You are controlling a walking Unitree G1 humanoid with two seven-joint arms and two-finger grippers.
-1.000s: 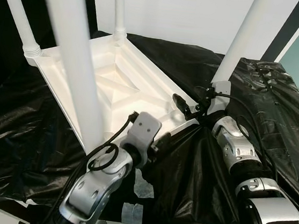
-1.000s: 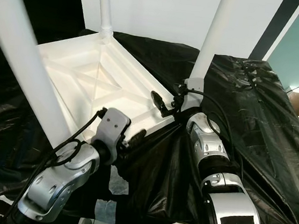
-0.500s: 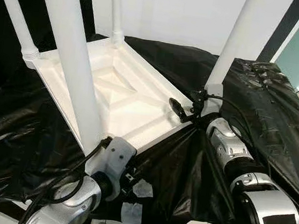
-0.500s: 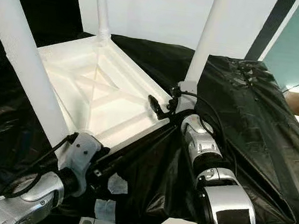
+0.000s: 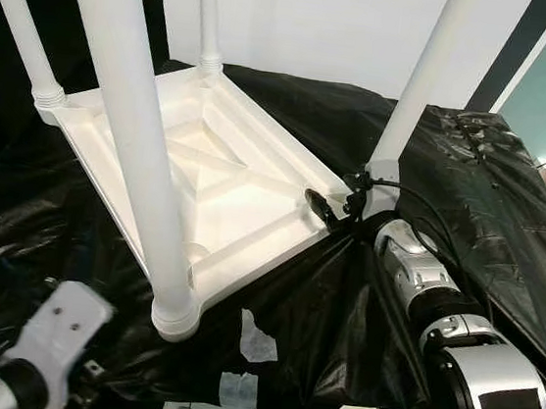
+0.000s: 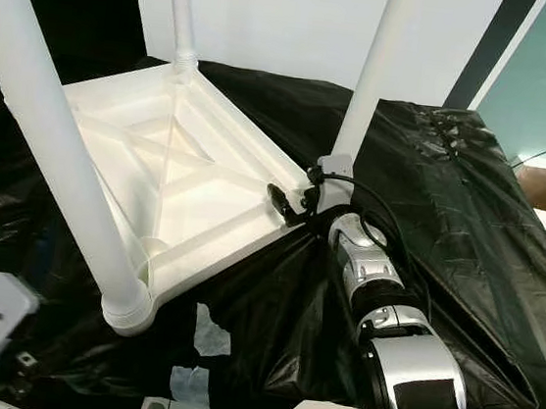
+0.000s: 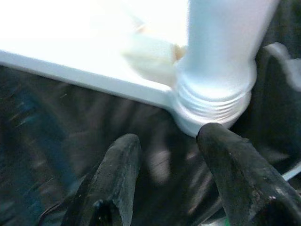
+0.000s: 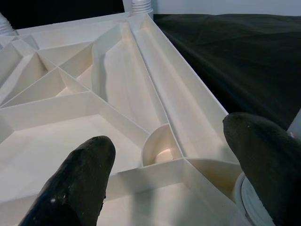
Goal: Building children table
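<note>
Upside-down white table (image 5: 227, 175) sits on the black-covered surface (image 5: 471, 198), all four legs in. Right end effector (image 5: 336, 210) open at its near-right corner, left end effector (image 7: 169, 160) open (empty) by the front leg (image 5: 130, 119). Next: probably flipping it.

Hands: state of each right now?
Left hand: open, empty, near the table leg.
Right hand: open, empty, over the tabletop corner.

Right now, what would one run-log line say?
table top: upside down, four legs fitted | left gripper: open, beside near leg | right gripper: open, at rim
</note>
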